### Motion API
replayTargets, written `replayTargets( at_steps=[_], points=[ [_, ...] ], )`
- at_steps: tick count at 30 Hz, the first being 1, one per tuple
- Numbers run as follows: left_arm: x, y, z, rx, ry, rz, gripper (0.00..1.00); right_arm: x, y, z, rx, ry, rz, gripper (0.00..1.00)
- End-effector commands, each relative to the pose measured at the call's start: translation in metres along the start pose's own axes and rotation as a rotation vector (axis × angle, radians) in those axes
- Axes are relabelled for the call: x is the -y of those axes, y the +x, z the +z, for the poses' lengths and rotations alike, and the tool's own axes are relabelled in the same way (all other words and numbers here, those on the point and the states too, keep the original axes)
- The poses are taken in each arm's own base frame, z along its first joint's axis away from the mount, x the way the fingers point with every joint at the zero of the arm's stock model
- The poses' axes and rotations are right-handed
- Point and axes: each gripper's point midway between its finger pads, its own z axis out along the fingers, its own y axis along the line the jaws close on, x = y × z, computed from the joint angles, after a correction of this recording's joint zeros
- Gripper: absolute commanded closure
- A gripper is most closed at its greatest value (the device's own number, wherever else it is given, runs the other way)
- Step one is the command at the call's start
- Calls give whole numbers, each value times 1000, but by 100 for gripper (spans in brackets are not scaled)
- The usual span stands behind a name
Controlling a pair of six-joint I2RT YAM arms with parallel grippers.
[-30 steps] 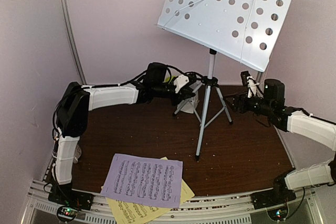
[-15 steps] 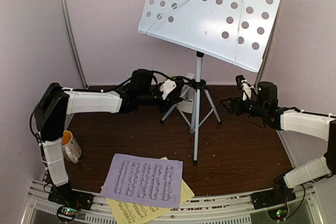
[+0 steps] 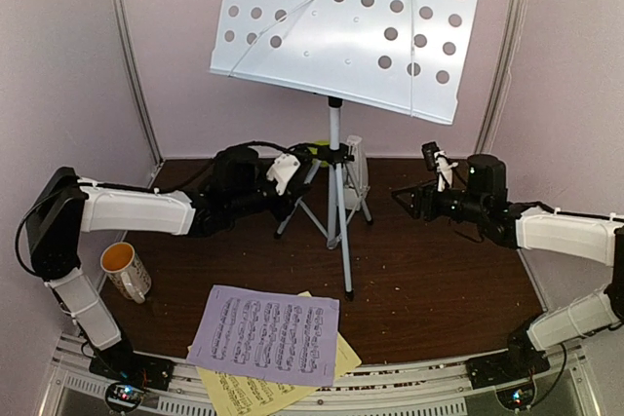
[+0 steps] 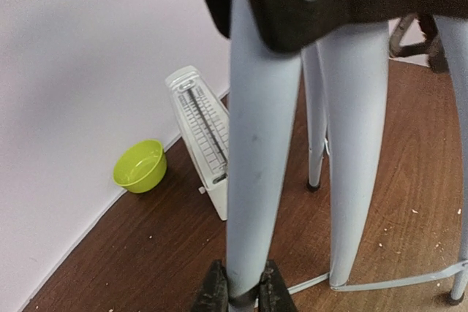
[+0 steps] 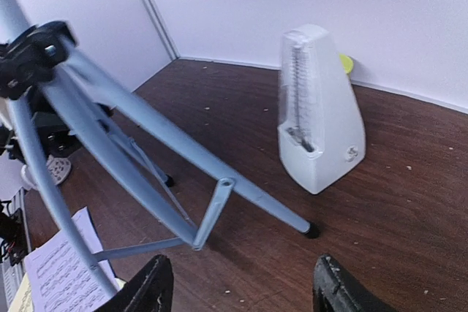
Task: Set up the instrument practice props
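One smooth silver tripod leg (image 4: 257, 180) clenched in L hand (image 4: 240, 294); R hand (image 5: 238, 286) released nr white pyramid metronome (image 5: 318, 129).

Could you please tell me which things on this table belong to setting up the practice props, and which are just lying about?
For the job:
music stand
lavender page
yellow page
metronome

Lying about:
mug
green bowl
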Motion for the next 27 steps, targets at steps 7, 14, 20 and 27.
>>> replayTargets(
  at_steps=[7,14,20,27],
  points=[
    [-28,0,-12,11,-251,-143,100,-88,6,-3,81,-168,55,32],
    [-26,-4,-13,22,-253,-135,100,-107,30,29,56,-153,66,32],
    [-26,-3,-14,20,-256,-127,100,-119,62,56,-27,-184,37,36],
    [-26,-5,-12,26,-257,-124,100,-122,93,74,-72,-208,40,38]
  ],
)
